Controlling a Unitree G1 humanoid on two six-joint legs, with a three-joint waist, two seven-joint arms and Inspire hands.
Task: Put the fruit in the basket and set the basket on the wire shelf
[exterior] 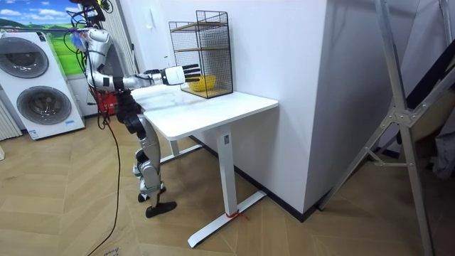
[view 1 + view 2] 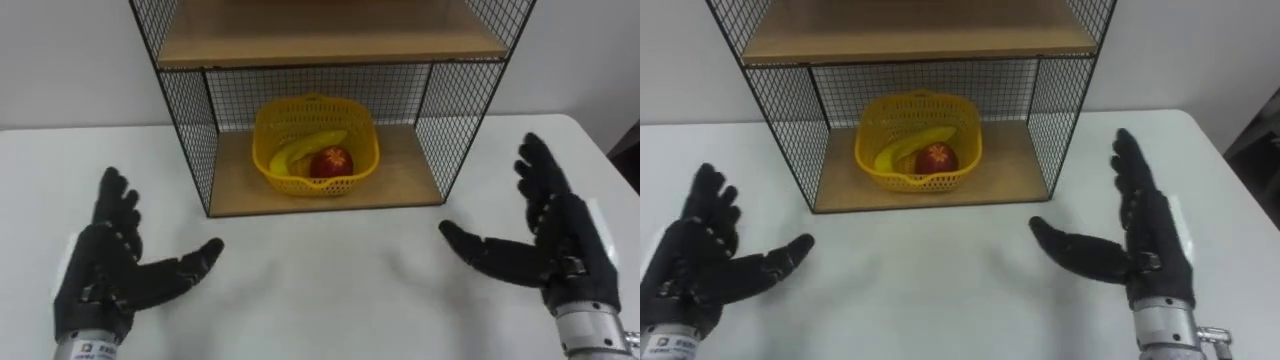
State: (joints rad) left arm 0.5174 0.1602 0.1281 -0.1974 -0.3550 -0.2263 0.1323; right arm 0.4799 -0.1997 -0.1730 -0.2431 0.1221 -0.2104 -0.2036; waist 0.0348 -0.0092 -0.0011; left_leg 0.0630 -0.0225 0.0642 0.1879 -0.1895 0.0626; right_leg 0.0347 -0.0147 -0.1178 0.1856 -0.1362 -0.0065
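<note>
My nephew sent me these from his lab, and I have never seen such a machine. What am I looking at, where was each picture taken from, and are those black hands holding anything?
It is a humanoid robot that stands on two legs and has two black hands. Two of the pictures come from the twin camera on its head, looking down at its work. The third comes from a camera across the room and shows the robot standing at the white table. On the table stands a wire shelf. On its lower board sits a yellow basket with a banana and a red fruit inside. The left hand and right hand are held out open in front of the shelf, palms facing each other, holding nothing.
</note>
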